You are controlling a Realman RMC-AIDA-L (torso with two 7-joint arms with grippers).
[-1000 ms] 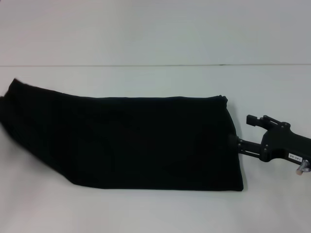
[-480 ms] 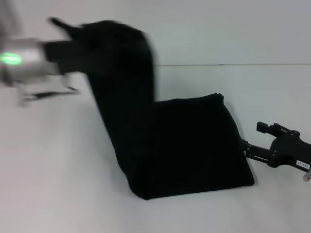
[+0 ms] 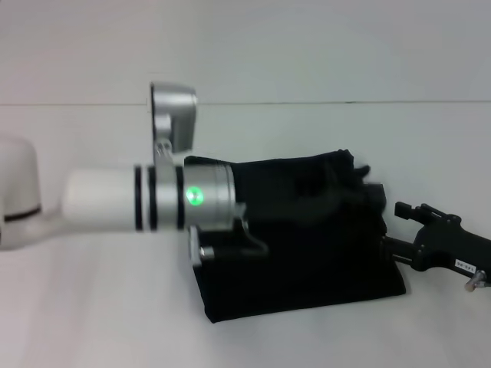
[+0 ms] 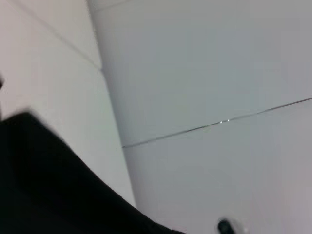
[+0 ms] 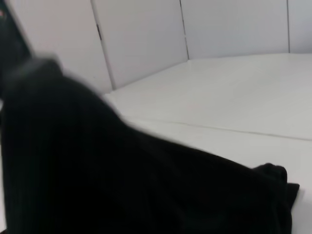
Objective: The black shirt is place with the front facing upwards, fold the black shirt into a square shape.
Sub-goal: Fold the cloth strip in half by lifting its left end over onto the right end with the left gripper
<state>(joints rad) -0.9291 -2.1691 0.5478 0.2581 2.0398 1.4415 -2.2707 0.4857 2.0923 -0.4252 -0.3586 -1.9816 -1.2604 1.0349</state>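
Observation:
The black shirt [image 3: 307,264] lies folded over on itself as a compact dark block right of centre on the white table [image 3: 92,314]. My left arm reaches across it from the left. Its gripper [image 3: 367,192] sits at the shirt's far right corner, shut on a bunched edge of cloth. My right gripper [image 3: 393,228] rests low on the table at the shirt's right edge, open, its lower finger touching the cloth. Black cloth [image 4: 48,190] fills a corner of the left wrist view. It also covers much of the right wrist view [image 5: 122,190]. A small lettered label shows on my right gripper.
The left arm's white and silver forearm [image 3: 153,201] with a green light hangs over the shirt's left half. A seam in the table [image 3: 345,102] runs across behind the shirt. White wall panels [image 5: 141,39] stand beyond the table.
My left gripper swept from the far left over to the right, carrying the shirt's left end with it and laying it onto the right half. The right gripper barely shifted.

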